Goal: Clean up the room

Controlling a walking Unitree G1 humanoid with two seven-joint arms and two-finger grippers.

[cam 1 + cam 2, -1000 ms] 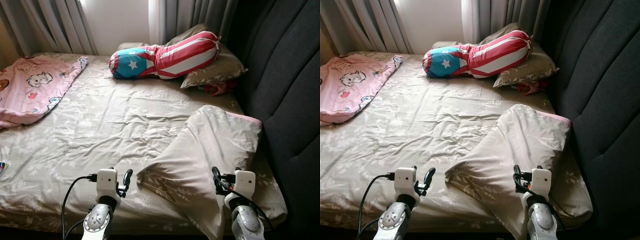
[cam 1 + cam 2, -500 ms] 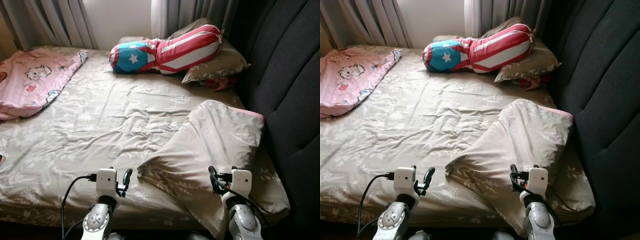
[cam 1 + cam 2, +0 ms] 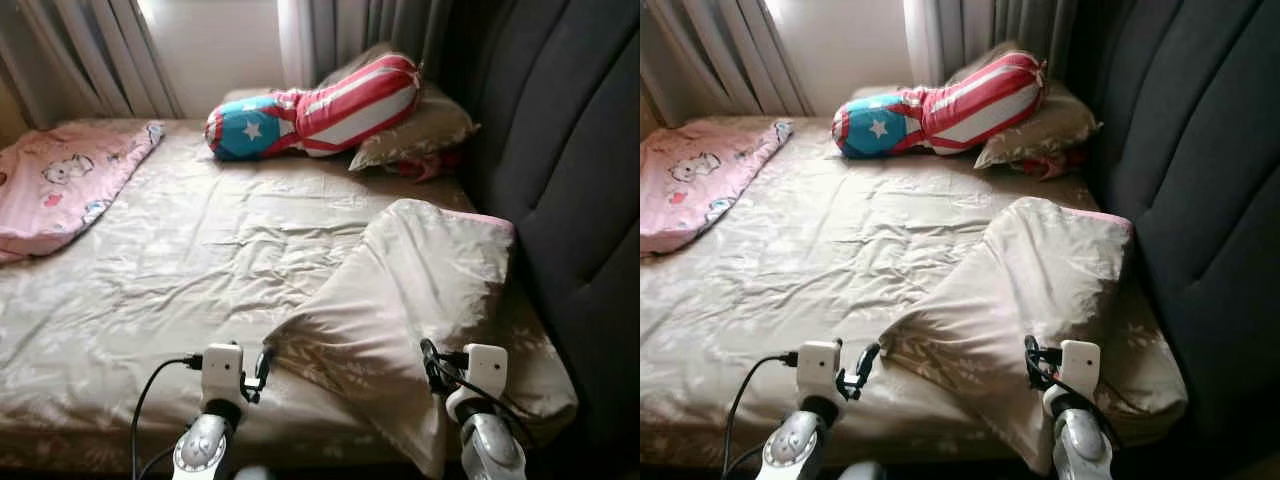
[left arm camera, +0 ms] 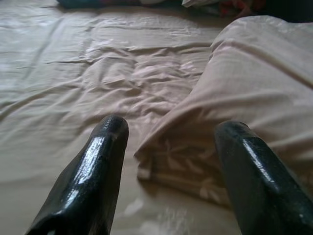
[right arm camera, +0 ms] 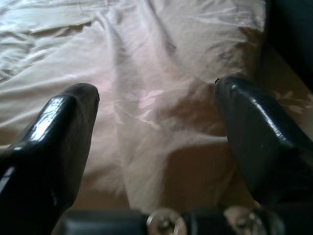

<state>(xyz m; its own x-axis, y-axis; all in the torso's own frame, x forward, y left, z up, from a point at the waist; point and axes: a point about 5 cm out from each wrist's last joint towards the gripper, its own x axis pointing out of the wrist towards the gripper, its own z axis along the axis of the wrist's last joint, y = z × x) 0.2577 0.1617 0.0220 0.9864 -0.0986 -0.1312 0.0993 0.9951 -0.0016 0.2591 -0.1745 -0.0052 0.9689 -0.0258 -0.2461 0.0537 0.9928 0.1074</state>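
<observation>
A beige floral pillow [image 3: 410, 285] with a pink far edge lies crumpled on the right side of the bed [image 3: 200, 260], against the dark headboard. My left gripper [image 3: 262, 366] is open at the pillow's near left corner; the left wrist view shows that corner [image 4: 161, 161] between the fingers [image 4: 105, 147]. My right gripper [image 3: 432, 364] is open too, low over the pillow's near edge, with pillow cloth [image 5: 156, 112] between its fingers [image 5: 68, 122]. A stars-and-stripes bolster [image 3: 310, 108] rests at the far end on another beige pillow [image 3: 420, 125].
A pink cartoon blanket [image 3: 55, 185] lies bunched at the bed's far left. The padded dark headboard [image 3: 580, 190] runs along the right. Grey curtains [image 3: 90, 55] hang behind the bed. A small red cloth [image 3: 425, 166] sits by the far pillow.
The whole view has shifted slightly. My left gripper now sits right at the pillow's near corner instead of a little to its left.
</observation>
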